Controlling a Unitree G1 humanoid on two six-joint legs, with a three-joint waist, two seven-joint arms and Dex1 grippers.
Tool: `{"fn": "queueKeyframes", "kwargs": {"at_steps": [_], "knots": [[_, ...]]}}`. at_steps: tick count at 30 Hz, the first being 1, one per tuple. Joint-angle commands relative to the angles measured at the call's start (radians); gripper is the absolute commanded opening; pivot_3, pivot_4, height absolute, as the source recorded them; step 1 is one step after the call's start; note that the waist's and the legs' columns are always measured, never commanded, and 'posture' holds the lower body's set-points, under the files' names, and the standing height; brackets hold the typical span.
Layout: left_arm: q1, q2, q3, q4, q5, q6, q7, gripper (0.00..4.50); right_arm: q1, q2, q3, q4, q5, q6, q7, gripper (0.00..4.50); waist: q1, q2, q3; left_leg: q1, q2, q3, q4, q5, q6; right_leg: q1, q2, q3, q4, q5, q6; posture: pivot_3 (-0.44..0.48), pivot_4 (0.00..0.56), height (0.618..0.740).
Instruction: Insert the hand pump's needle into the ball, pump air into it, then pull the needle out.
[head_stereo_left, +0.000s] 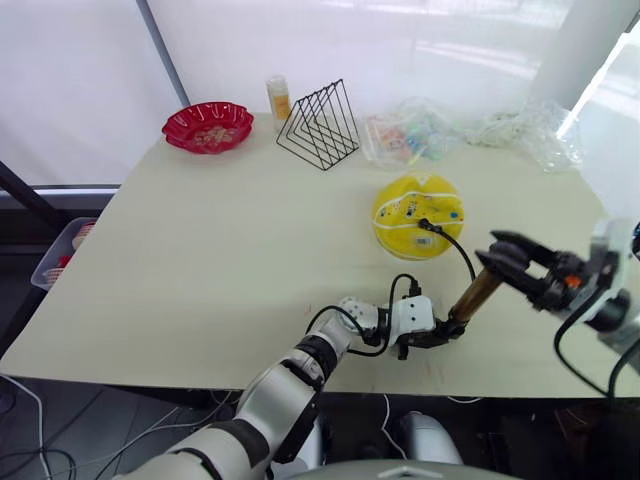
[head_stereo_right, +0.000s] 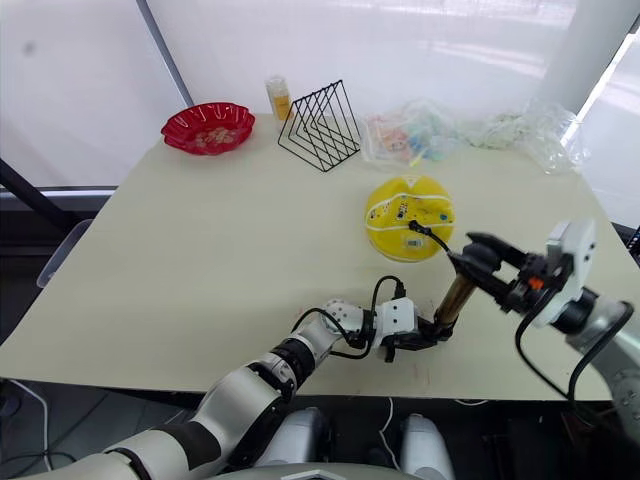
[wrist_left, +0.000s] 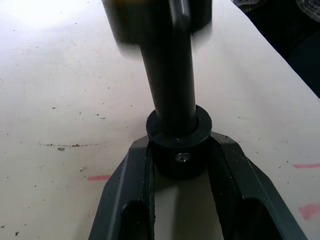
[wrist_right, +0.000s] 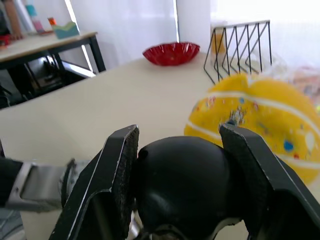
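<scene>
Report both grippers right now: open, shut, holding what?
Left gripper: shut on the hand pump, at its base cap.
Right gripper: shut on the hand pump's black handle.

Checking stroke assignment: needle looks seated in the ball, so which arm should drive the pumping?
Right. The right gripper is shut on the black T-handle atop the hand pump, so it can stroke. The left gripper clamps the pump's base cap on the table, bracing it. The hose runs to the ball.

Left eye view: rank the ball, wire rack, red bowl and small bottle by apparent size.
1. Ball, red bowl and wire rack look alike; the ball is nearer, so unranked.
2. Small bottle, clearly smallest.
</scene>
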Motion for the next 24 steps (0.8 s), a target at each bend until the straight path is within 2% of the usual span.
{"fn": "queueKeyframes", "kwargs": {"at_steps": [1,4,8,13,17,18,20,24], "knots": [[0.069,0.04,-0.073,0.104,0.091,0.051,-0.037,1.02,-0.113,-0.085,-0.257,-0.011,0.093,-0.025,-0.059,2.07,0.002,-0.001,0.001,0.0,0.0,0.0,0.0,0.0,0.0,0.0,0.0,0.0,0.0,0.0,0.0,0.0,0.15,0.737],[0.069,0.042,-0.074,0.105,0.093,0.052,-0.037,1.02,-0.158,-0.144,-0.318,-0.013,0.19,0.036,-0.088,2.07,0.003,-0.003,0.003,-0.002,-0.001,-0.004,0.001,0.0,0.0,0.0,0.0,0.012,-0.001,-0.001,0.001,0.0,0.15,0.737],[0.071,0.043,-0.075,0.105,0.093,0.05,-0.038,1.02,-0.157,-0.144,-0.34,-0.027,0.238,0.07,-0.115,2.07,0.006,-0.004,0.004,-0.005,-0.002,-0.012,0.001,0.0,-0.001,0.0,-0.002,0.015,-0.003,-0.001,0.002,0.0,0.15,0.737],[0.071,0.043,-0.076,0.104,0.093,0.05,-0.039,1.02,0.021,-0.05,-0.278,-0.105,0.154,0.084,-0.086,2.07,0.005,-0.007,0.002,-0.007,-0.003,-0.012,0.002,0.001,-0.001,0.0,-0.002,0.014,-0.002,-0.001,0.003,0.0,0.15,0.737],[0.072,0.045,-0.079,0.104,0.09,0.049,-0.039,1.02,0.062,-0.029,-0.268,-0.122,0.131,0.068,-0.078,2.07,0.0,-0.012,-0.001,-0.005,-0.003,-0.011,0.002,0.0,-0.001,0.001,-0.002,0.015,-0.002,-0.002,0.003,0.0,0.15,0.737],[0.071,0.045,-0.079,0.104,0.09,0.05,-0.037,1.02,0.103,0.032,-0.212,-0.124,0.078,0.035,-0.079,2.07,0.0,-0.012,-0.001,-0.004,-0.003,-0.011,0.002,0.0,-0.001,0.002,-0.002,0.016,-0.002,-0.002,0.003,0.0,0.15,0.737],[0.071,0.047,-0.08,0.105,0.091,0.051,-0.036,1.02,0.175,0.125,-0.113,-0.12,-0.024,-0.024,-0.068,2.07,0.003,-0.023,-0.008,-0.001,-0.003,-0.011,0.0,0.0,-0.001,0.002,-0.001,0.017,-0.002,-0.001,0.005,0.0,0.15,0.737],[0.07,0.046,-0.08,0.105,0.092,0.051,-0.033,1.02,0.256,0.257,0.04,-0.071,-0.199,-0.151,-0.036,2.07,0.0,-0.019,-0.015,0.001,0.001,-0.01,-0.001,0.0,-0.001,0.002,0.002,0.019,-0.001,-0.003,0.006,0.0,0.15,0.737]]}}
